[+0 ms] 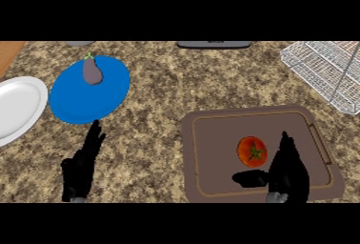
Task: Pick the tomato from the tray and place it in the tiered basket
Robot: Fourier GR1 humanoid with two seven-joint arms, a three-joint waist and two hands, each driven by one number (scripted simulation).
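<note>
A red tomato (252, 151) with a green stem lies on the brown tray (211, 138) at the lower right. My right hand (287, 171) hovers over the tray just right of the tomato, fingers straight and pointing away, thumb stretched out below the tomato; it is open and holds nothing. The white wire tiered basket (325, 71) stands at the upper right, beyond the tray. Near the lower left edge my left hand (81, 164) rests open, fingers up, over the counter.
A blue plate (77, 102) carrying a purple eggplant (92, 72) sits at the upper left. A white plate (17, 109) lies at the left edge. A dark flat object (213, 44) lines the counter's far edge.
</note>
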